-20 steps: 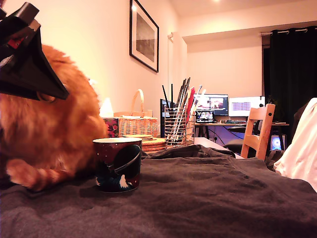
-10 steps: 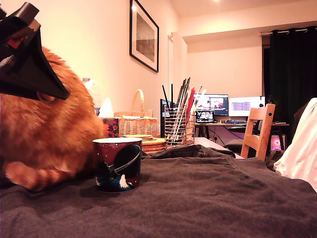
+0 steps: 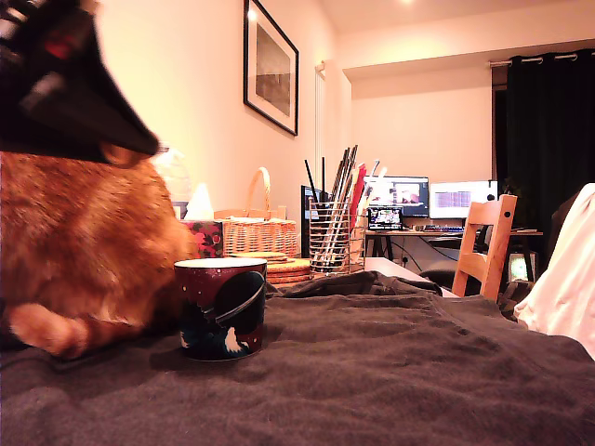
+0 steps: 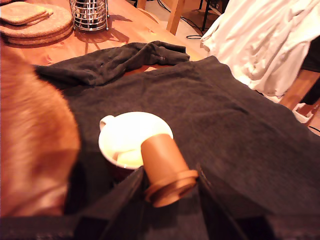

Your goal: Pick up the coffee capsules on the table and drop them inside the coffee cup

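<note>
Leftmost in the wrist view, an orange cat (image 4: pixel 35 150) crowds the scene, its fur close beside the coffee cup (image 4: pixel 132 137) and the left finger (image 4: pixel 122 200). Between the two dark fingers sits the coffee capsule (image 4: pixel 165 167), pinched at its wide flanged end; the gripper (image 4: pixel 167 192) is closed on it. The capsule's long axis tilts away from the fingers, tapered end leading, and that end already overlaps the cup's pale rim, so the cup lies just ahead of and below the fingertips. The capsule looks tan-brown in this warm light, smooth, with a stepped round flange. I judge a release would drop it short of the cup. Right of the fingers there is only the dark cloth of the table (image 4: pixel 240 150).
</note>
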